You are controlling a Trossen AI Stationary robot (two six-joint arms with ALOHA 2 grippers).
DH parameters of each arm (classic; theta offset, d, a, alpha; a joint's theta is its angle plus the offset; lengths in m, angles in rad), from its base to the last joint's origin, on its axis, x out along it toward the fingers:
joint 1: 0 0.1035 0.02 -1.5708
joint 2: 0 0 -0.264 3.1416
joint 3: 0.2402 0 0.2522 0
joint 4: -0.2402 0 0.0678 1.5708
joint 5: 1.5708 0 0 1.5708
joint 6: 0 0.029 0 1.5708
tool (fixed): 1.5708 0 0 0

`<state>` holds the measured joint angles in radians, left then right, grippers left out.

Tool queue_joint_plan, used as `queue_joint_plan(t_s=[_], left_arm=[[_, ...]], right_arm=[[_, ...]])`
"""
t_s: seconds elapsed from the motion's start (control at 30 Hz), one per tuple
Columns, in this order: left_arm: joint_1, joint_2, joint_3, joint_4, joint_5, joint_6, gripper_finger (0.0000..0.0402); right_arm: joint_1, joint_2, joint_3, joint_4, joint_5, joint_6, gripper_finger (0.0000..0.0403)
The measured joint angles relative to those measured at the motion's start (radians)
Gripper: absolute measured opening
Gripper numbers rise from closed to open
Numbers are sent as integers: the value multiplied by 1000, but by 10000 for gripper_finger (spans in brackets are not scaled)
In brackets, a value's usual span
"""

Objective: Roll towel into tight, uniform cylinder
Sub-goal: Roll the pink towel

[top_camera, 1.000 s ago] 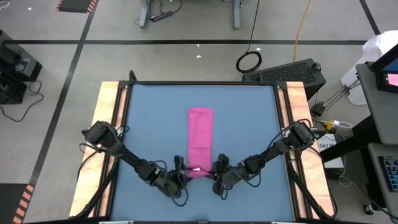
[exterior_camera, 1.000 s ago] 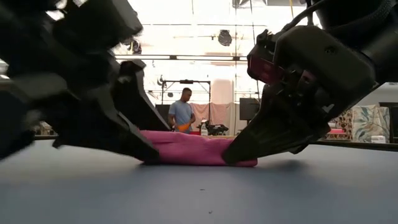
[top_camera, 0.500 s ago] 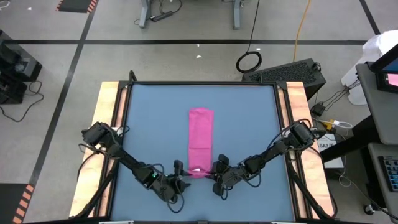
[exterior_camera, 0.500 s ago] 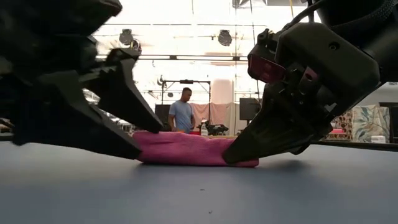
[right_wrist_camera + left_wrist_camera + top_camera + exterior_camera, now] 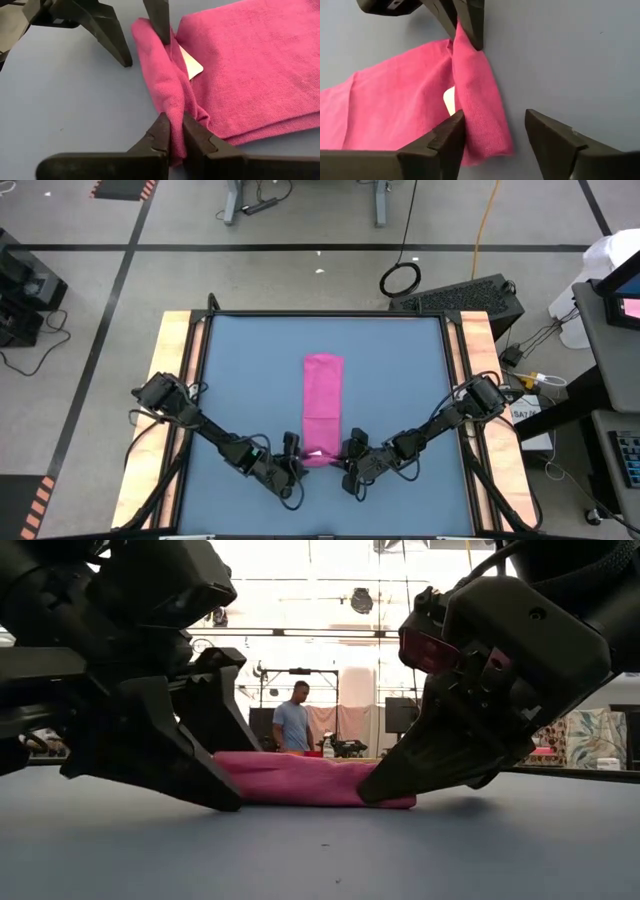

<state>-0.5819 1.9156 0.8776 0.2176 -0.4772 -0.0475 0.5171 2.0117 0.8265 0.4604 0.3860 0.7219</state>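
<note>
Two grippers at towel (image 5: 322, 405) end, right fingers (image 5: 192, 136) pinching

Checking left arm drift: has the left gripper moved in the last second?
Yes. In the high view the left gripper has slid in again to the towel end after backing slightly toward the table's near edge; fingers straddle the rolled edge.

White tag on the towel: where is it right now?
The white tag sits at the towel's near end, tucked beside the first rolled fold. The right gripper is shut on one end of that fold, and the open left gripper straddles the other.
</note>
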Motion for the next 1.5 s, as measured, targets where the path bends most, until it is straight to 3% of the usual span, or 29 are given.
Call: queue_joint_plan(t_s=[0.13, 0.3, 0.37, 0.6, 0.93, 1.17, 1.5], left_arm=[[-7, 0, 0, 0, -31, 2, 173], [-58, 1, 0, 7, -248, 5, 163], [-85, 1, 0, 10, -283, 16, 171], [-137, 1, 0, 56, -278, 61, 212], [-73, 52, 1, 87, -152, 100, 216], [-62, 70, 3, 107, -156, 98, 216], [-90, 73, 2, 114, -254, 105, 216]], right_arm=[[0, 0, 0, 8, 0, 0, 19], [0, 0, 0, 8, 1, 0, 19], [0, 0, 0, 8, 1, 0, 19], [0, 0, 0, 8, 0, 0, 19], [0, 0, 0, 8, -1, 3, 19], [-1, 0, 0, 8, -17, 4, 19], [-1, 0, 0, 8, -19, 4, 19]])
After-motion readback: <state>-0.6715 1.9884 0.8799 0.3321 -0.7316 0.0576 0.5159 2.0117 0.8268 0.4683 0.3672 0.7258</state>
